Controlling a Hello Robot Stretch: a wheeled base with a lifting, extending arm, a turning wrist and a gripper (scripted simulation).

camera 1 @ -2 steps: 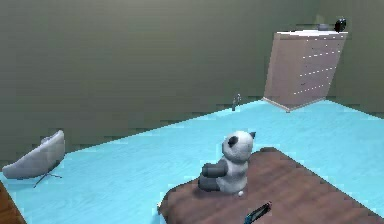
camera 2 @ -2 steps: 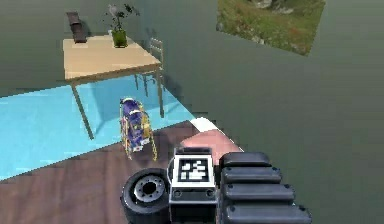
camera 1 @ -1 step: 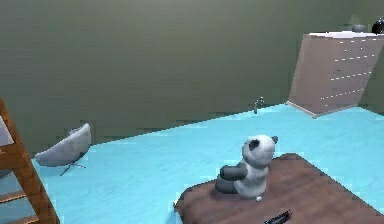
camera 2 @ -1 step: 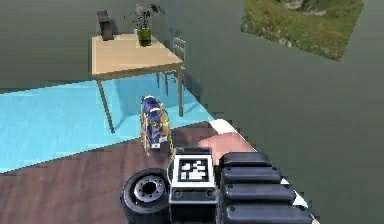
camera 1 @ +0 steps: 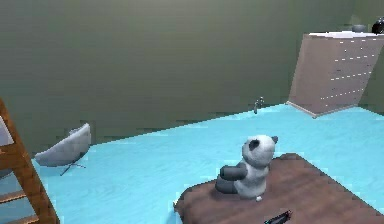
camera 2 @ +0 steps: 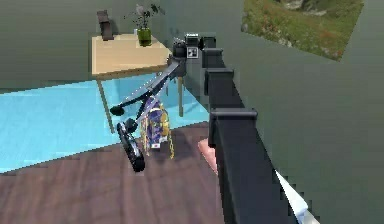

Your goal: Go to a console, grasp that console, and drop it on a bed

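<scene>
While arm [camera 2: 235,140] rises thru arm side view's middle, claw [camera 2: 178,52] sits top centre by wooden table [camera 2: 120,62]; can't tell if it holds anything. Small dark thing [camera 1: 278,216] lies at forward view's bottom, lower right of panda toy [camera 1: 252,165].

Turquoise floor [camera 1: 150,160], olive walls [camera 1: 150,50], pale dresser [camera 1: 335,70].

Ahead, a toy panda [camera 1: 252,165] sits on a brown-covered bed [camera 1: 315,182] at lower right, with a small flat thing [camera 1: 278,216] before it. A dresser [camera 1: 338,70] stands far right and a chair [camera 1: 65,148] stands left. In the arm side view, a counter [camera 2: 122,58] carries a plant [camera 2: 145,24] and a statue [camera 2: 104,25]. The robot's gripper is before it.
</scene>
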